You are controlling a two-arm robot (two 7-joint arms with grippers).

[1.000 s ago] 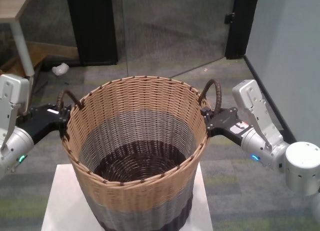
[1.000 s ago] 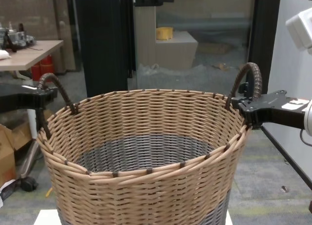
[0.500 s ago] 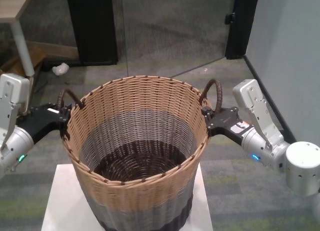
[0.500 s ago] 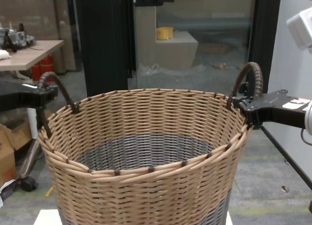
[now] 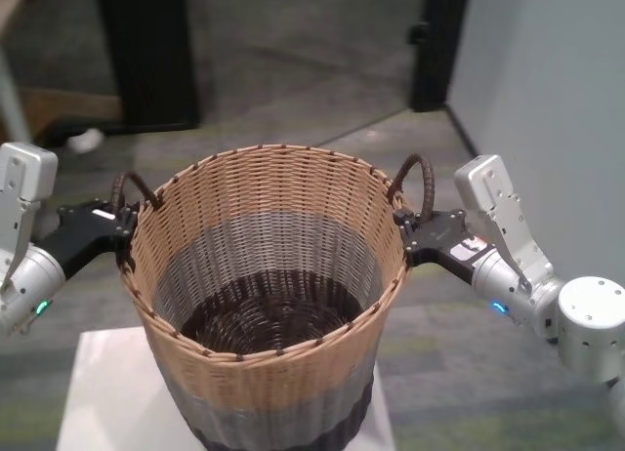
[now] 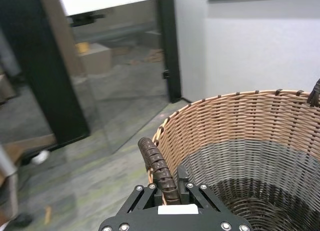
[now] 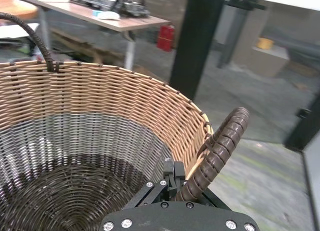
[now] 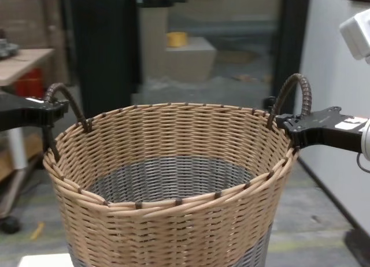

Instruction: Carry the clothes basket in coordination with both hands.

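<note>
Left gripper (image 6: 170,191) pinching one basket handle, seemingly firmly, right gripper (image 7: 187,191) shut and hooked through the other; uneven motion could tip it.

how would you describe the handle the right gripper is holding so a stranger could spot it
Start at the big round wicker clothes basket in the middle of the head view. On its rim nearest the grey wall, the right gripper is hooked shut through a dark brown arched loop handle. Like the left gripper's matching handle, it stands beside a white forearm.
</note>
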